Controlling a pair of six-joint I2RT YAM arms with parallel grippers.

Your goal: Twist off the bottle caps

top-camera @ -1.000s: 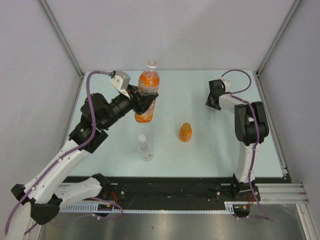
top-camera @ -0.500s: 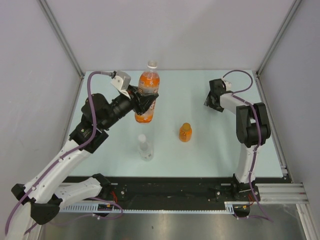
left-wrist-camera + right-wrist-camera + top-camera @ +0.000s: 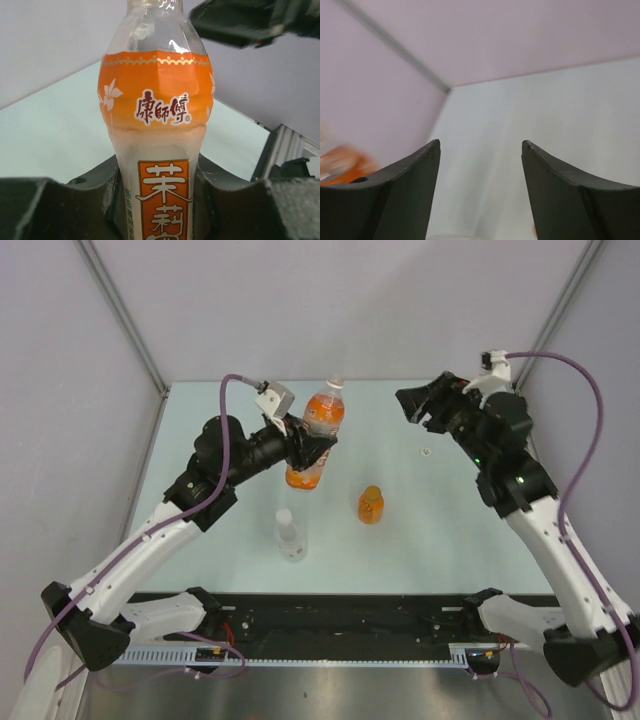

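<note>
clear bottle (image 3: pixel 290 535) stands nearest the tabletop's (image 3: pixel 450 530) front edge, short orange bottle (image 3: pixel 370 504) just beyond it. left claw (image 3: pixel 306 446) pinches the tilted tall orange bottle (image 3: pixel 320 425) at its label. right claw (image 3: pixel 416 404) hangs spread and empty toward the far right corner. only the left wrist view shows the label's print; only the overhead view shows a white cap (image 3: pixel 424 451) lying on the tabletop

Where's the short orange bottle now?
Top view: the short orange bottle stands on the table, right of the clear bottle, near-right of the tall bottle in the left gripper.
</note>
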